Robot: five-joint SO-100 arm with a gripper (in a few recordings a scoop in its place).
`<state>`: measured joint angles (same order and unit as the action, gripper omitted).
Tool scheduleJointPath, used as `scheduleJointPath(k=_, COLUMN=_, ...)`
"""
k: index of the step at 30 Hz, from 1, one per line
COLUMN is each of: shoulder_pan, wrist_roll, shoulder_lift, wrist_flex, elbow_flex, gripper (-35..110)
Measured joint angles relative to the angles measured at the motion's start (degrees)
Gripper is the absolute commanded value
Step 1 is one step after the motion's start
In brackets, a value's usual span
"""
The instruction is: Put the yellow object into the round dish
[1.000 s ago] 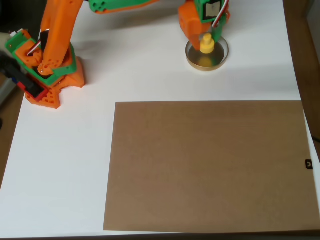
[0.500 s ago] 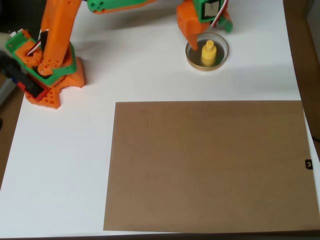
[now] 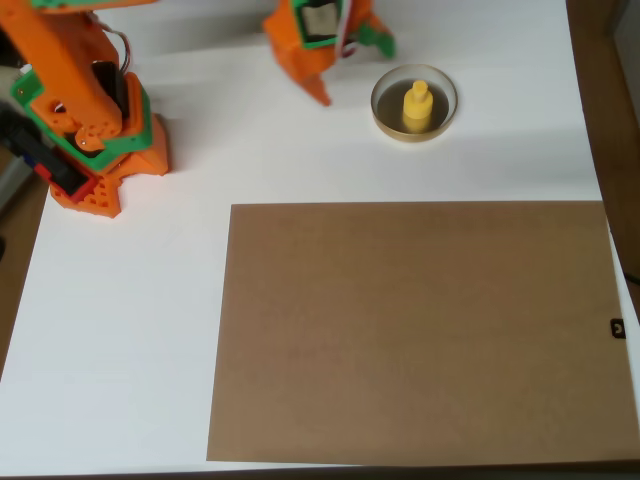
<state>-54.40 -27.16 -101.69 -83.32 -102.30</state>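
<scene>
- White surface (image 3: 300, 150) with a brown mat (image 3: 415, 330) across the lower right; arm base (image 3: 90, 130) at the far left.
- Yellow object (image 3: 416, 106) sits upright inside the round dish (image 3: 385, 115), roughly centred, clear of the rim.
- Gripper (image 3: 335, 65) is left of the dish, well apart, holding nothing. Jaw gap is unclear from above, so I can't tell how wide it is.
- Judgement: placement looks done; the step in hand is the retreat.
- Retreat high and away from the dish so nothing clips the rim or tips the piece.
</scene>
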Motion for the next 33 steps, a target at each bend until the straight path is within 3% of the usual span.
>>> scheduleJointPath(k=10, shoulder_pan=22.1, wrist_roll=-3.6, shoulder_lift=-26.1, wrist_flex=-1.1, elbow_flex=-13.2, gripper=30)
scheduleJointPath(k=20, shoulder_pan=50.5, wrist_roll=3.1, shoulder_lift=-37.4, wrist_flex=7.2, elbow_flex=-21.9, gripper=29)
scheduleJointPath(k=33, shoulder_pan=68.8, wrist_roll=11.6, shoulder_lift=-50.4, wrist_flex=17.2, elbow_flex=-35.4, gripper=29)
